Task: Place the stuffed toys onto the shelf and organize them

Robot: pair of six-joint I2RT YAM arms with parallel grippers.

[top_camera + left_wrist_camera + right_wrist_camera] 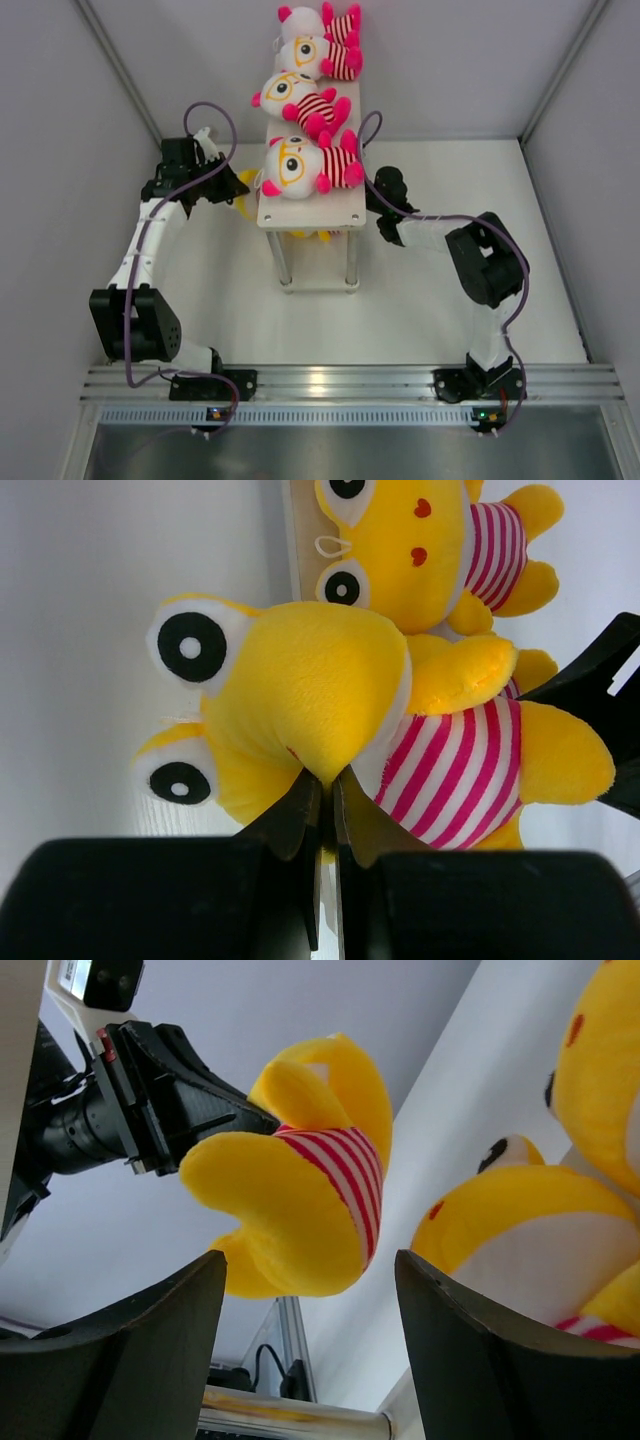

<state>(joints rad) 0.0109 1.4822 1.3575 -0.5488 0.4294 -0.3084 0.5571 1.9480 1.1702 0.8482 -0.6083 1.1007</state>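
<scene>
From above, the left arm [140, 260] rises from its base at the near edge, folds at the elbow and reaches forward to the left side of the shelf [345, 205]; the left gripper [222, 186] sits just beside the top board, with a yellow toy [243, 190] between it and the shelf. The right arm [488, 262] bends back on itself and reaches leftward; the right gripper [376, 190] is close against the shelf's right side, below the level of the board. Four white-headed toys lie in a row on the top board: one at the far end [318, 45], two in the middle [300, 100], one at the near end [305, 165]; all have their heads to the left.

In the left wrist view, the fingers [292, 815] are nearly closed, pinching a fold of the yellow toy's head; its striped body points right. A second yellow toy [420, 540] lies beyond it against a pale shelf edge; which tier cannot be told.

In the right wrist view, the fingers [130, 1345] stand wide apart with nothing between them; the held toy hangs above them, apart from both. A white label [100, 974] sits on the left wrist; its print is too small to read.
</scene>
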